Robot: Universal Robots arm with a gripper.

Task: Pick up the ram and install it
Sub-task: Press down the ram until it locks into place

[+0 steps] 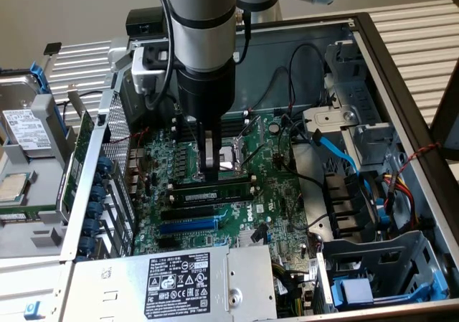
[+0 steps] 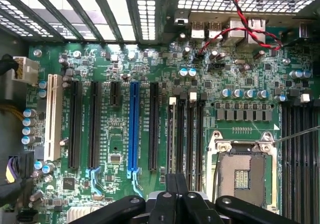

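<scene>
Power supply (image 1: 179, 282) sits nearest in the exterior view, a grey box with a black label, filling the near corner of the open case (image 1: 399, 85). Beside it, toward that view's right, a metal drive cage (image 1: 387, 254) holds a blue carrier. The case lies on its side with the panel off, which leaves the board (image 1: 283, 193) open to reach from above.

Next back on the board come the blue slot (image 1: 188, 226) and a black slot beside it, both with nothing in them. Just beyond lies the ram (image 1: 215, 191), a green stick with dark chips, standing on edge along a memory slot and level from end to end. It appears to be in the slot, though I cannot tell if it is fully latched.

The claw (image 1: 210, 166) hangs straight down over the middle of the ram, fingers together and gripping nothing. Its tips are at the stick's upper edge, touching or just above; which, I cannot tell. Closed fingers over the centre suit pressing a stick home rather than carrying it. In the wrist view the claw (image 2: 176, 194) points along the narrow black slots.

Behind the claw is the CPU socket (image 1: 232, 160), open and with no chip in it. Farther still, cables run along the case's back wall.
</scene>
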